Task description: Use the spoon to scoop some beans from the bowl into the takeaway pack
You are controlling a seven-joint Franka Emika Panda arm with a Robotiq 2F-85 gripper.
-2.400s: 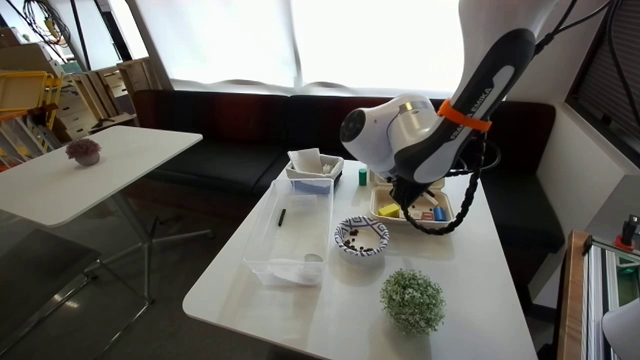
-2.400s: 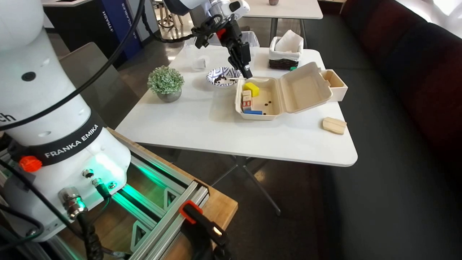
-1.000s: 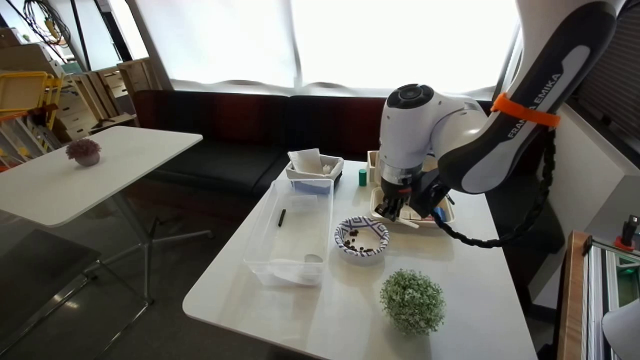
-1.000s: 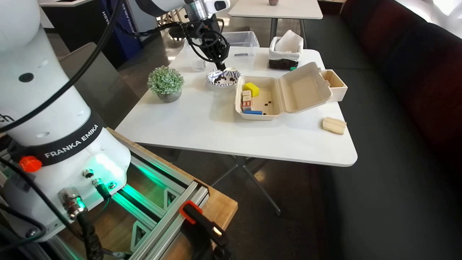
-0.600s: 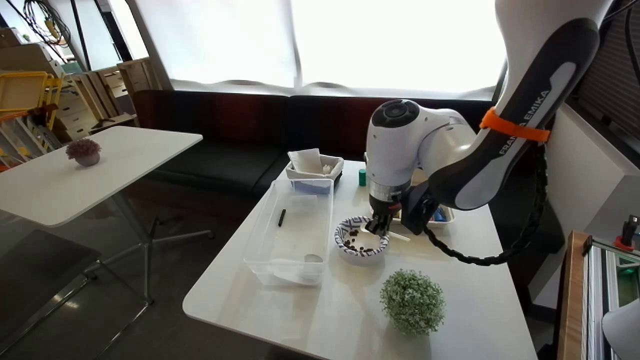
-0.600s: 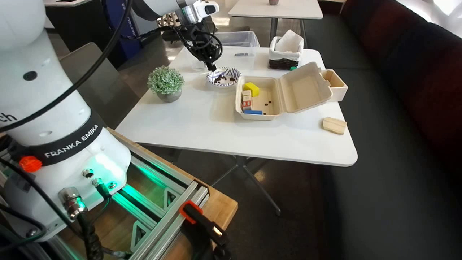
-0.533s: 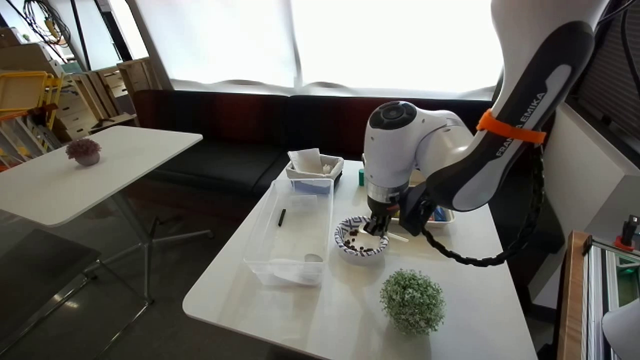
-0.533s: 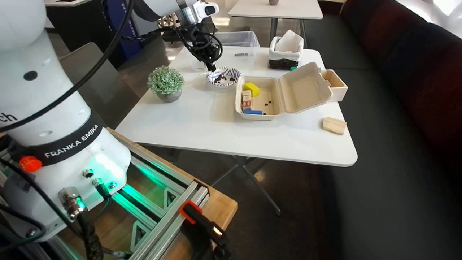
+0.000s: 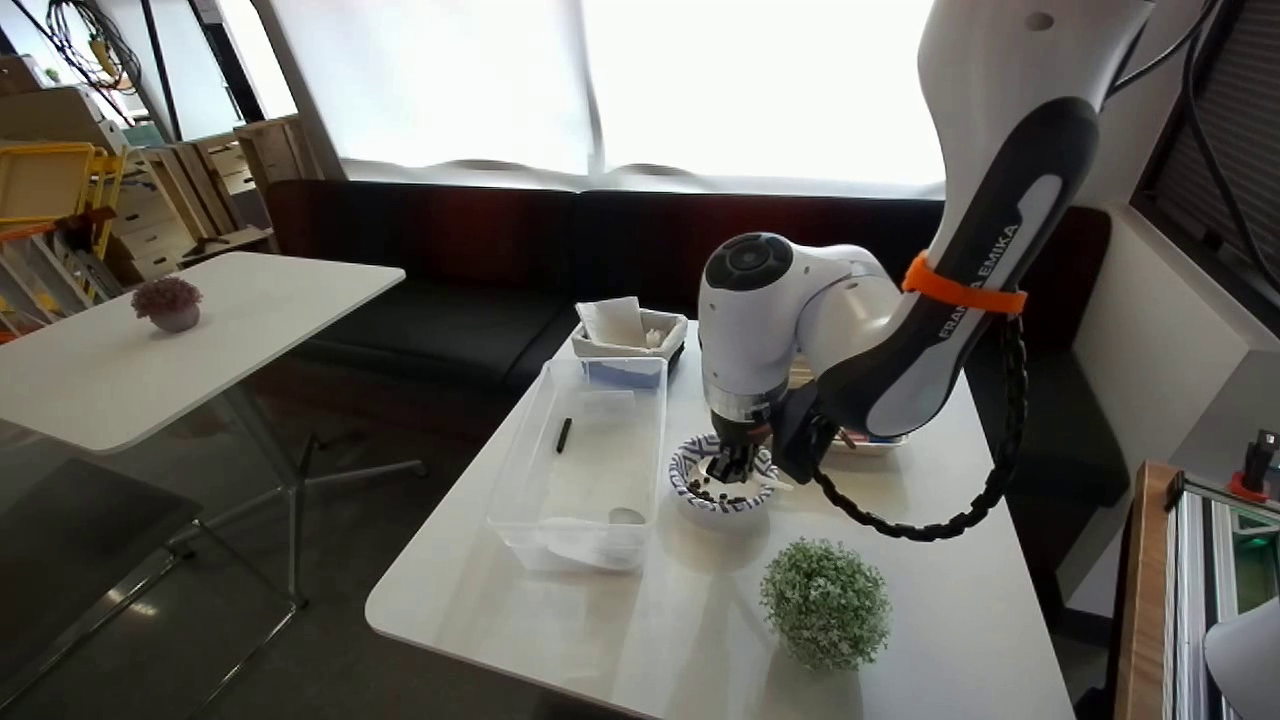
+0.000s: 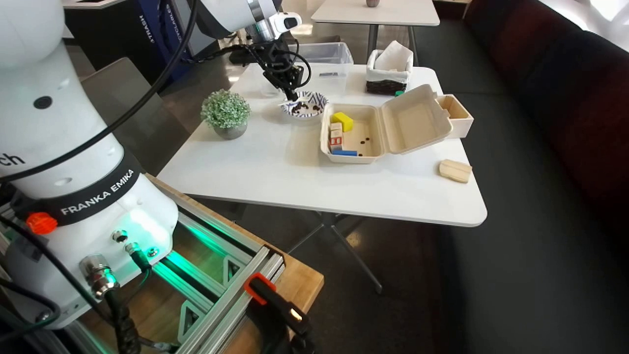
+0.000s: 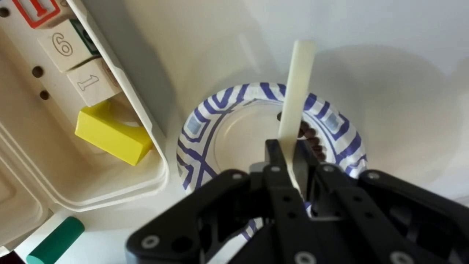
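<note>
Claw [image 11: 288, 147] pinches the spoon [image 11: 297, 79] over the bowl [image 11: 194, 125]; sweeping too low could shove that light-looking bowl and scatter the beans [image 11: 314, 141].

white spoon [image 11: 297, 88] overhangs the bowl [image 11: 238, 135] of beans [image 11: 313, 141] beside open takeaway pack [image 10: 372, 126].

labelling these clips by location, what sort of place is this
Probably a break area or café-style seating corner: there is a long padded booth bench, a white pedestal table and, in an exterior view, a waste bin lettered TRASH.
</note>
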